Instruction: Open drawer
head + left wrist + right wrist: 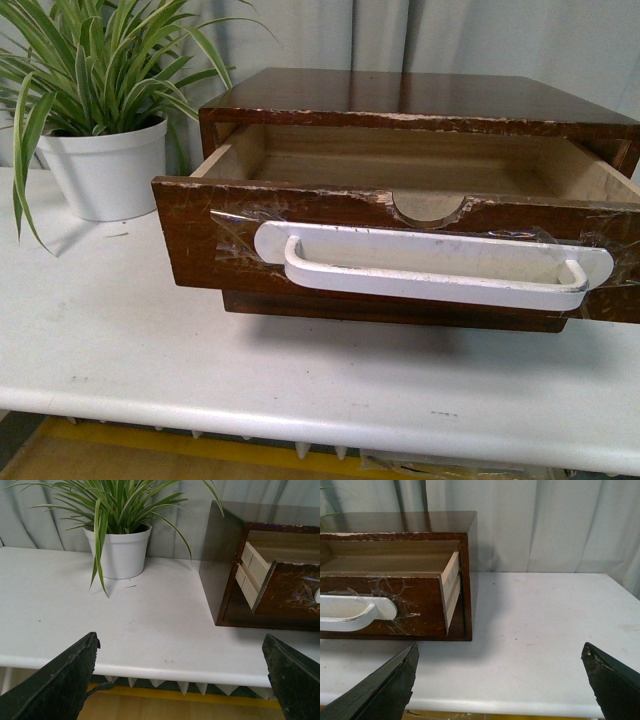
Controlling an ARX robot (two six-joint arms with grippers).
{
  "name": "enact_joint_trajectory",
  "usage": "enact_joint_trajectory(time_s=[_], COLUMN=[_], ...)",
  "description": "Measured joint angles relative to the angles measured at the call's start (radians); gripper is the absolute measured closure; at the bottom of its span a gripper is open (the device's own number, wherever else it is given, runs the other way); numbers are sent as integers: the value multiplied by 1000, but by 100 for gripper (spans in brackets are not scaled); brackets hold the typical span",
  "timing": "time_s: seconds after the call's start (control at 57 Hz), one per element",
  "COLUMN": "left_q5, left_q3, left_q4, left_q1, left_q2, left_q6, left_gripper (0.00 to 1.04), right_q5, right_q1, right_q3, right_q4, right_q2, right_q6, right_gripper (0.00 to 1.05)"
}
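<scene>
The drawer (200, 235) is dark brown with a long white handle (430, 265) taped to its front and a semicircular notch in its chipped top edge. It stands pulled out of its dark wooden cabinet (420, 95), showing pale wood inside. It also shows in the left wrist view (287, 587) and in the right wrist view (415, 600). My left gripper (180, 652) is open and empty over the table's front edge, left of the cabinet. My right gripper (500, 660) is open and empty, in front of the cabinet's right corner. Neither arm shows in the front view.
A spider plant in a white pot (105, 170) stands on the white table (120, 340) left of the cabinet; it also shows in the left wrist view (117, 552). A grey curtain (545, 525) hangs behind. The table's front edge (165, 667) is near both grippers.
</scene>
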Motion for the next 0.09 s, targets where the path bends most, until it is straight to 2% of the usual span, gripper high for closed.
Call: enact_joint_trajectory(time_s=[0.088], left_q5=[0], left_q3=[0], left_q4=[0], left_q1=[0], left_q2=[0], left_q6=[0], left_gripper=[6], right_q5=[0], right_q1=[0], right_q3=[0], right_q4=[0], right_q2=[0], right_q6=[0], right_gripper=[9])
